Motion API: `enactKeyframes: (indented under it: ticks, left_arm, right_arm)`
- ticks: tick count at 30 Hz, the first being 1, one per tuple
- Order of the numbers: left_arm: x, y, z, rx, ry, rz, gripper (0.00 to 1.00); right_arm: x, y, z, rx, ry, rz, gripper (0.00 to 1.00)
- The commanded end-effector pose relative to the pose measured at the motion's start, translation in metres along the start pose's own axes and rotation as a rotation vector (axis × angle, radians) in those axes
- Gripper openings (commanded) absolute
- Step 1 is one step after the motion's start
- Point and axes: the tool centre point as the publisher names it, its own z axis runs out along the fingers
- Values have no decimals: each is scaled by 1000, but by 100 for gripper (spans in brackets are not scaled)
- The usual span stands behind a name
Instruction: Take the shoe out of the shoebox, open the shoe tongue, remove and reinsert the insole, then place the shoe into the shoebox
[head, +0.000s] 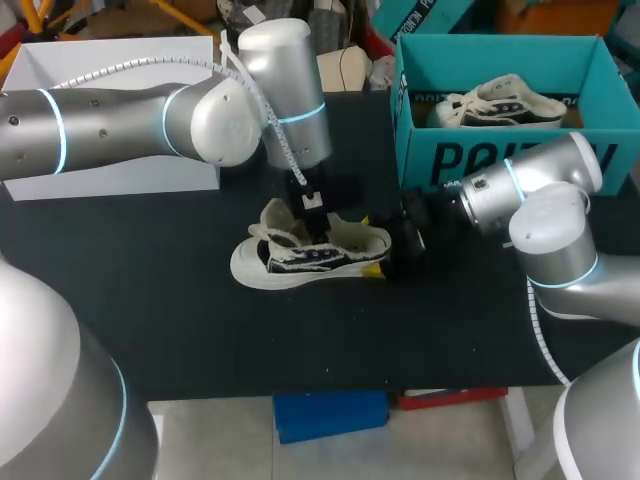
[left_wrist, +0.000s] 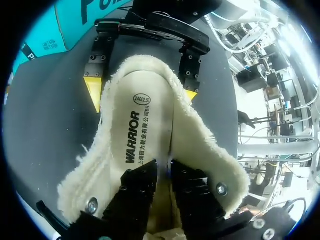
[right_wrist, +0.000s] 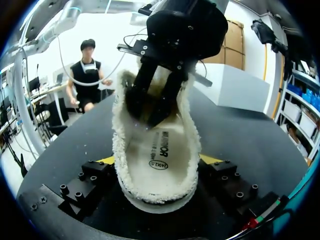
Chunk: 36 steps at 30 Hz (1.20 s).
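While the black-and-white fleece-lined shoe (head: 310, 262) lies on the black worktop (head: 150, 320) away from its edges, the right gripper (right_wrist: 159, 160) has its fingers closed on the heel. The left gripper (left_wrist: 162, 172) stands in the shoe's opening, its hold impossible to tell; the teal cardboard shoebox (head: 470, 165) sits nearby.

The head view looks down from above and behind onto the dark tabletop (head: 150, 330), far enough off to take in both arms, the shoe (head: 310, 258) at the middle and the teal shoebox (head: 500, 150) at the far right. The left wrist view looks down past the left gripper (left_wrist: 162, 175) into the shoe's opening, very near, facing the right gripper (left_wrist: 142, 92). The right wrist view sits low over the tabletop and faces back along the shoe. Both wrist views share the printed insole (left_wrist: 135, 135) and each shows the other arm's gripper.
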Motion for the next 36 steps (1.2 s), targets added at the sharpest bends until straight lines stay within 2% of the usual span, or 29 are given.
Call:
enactKeyframes:
  ticks: [1, 3, 6, 10, 15, 20, 23, 25, 26, 36]
  left_arm:
    - [9, 7, 0, -2, -50, -7, 33]
    - [8, 8, 0, -8, -65, -10, 34]
    - [7, 9, 2, -17, -79, -9, 43]
    - [6, 9, 6, -34, -98, -20, 33]
    - [2, 10, 8, -75, -184, -46, 38]
    - [-2, 13, 11, -103, -265, -66, 39]
    - [-4, 14, 14, -122, -334, -62, 41]
    - [-5, 13, 18, -173, -440, -67, 43]
    - [-6, 13, 20, -168, -446, -61, 44]
    - [-34, 16, 46, -227, -690, -49, 43]
  right_arm:
    - [-1, -1, 1, 0, 0, 1, 0]
    - [-1, -1, 1, 0, 0, 1, 0]
    - [-1, -1, 1, 0, 0, 1, 0]
    - [-1, -1, 1, 0, 0, 1, 0]
    - [-1, -1, 1, 0, 0, 1, 0]
    - [-1, -1, 1, 0, 0, 1, 0]
    - [-1, -1, 1, 0, 0, 1, 0]
    - [-1, -1, 1, 0, 0, 1, 0]
    - [-1, -1, 1, 0, 0, 1, 0]
    - [-1, -1, 1, 0, 0, 1, 0]
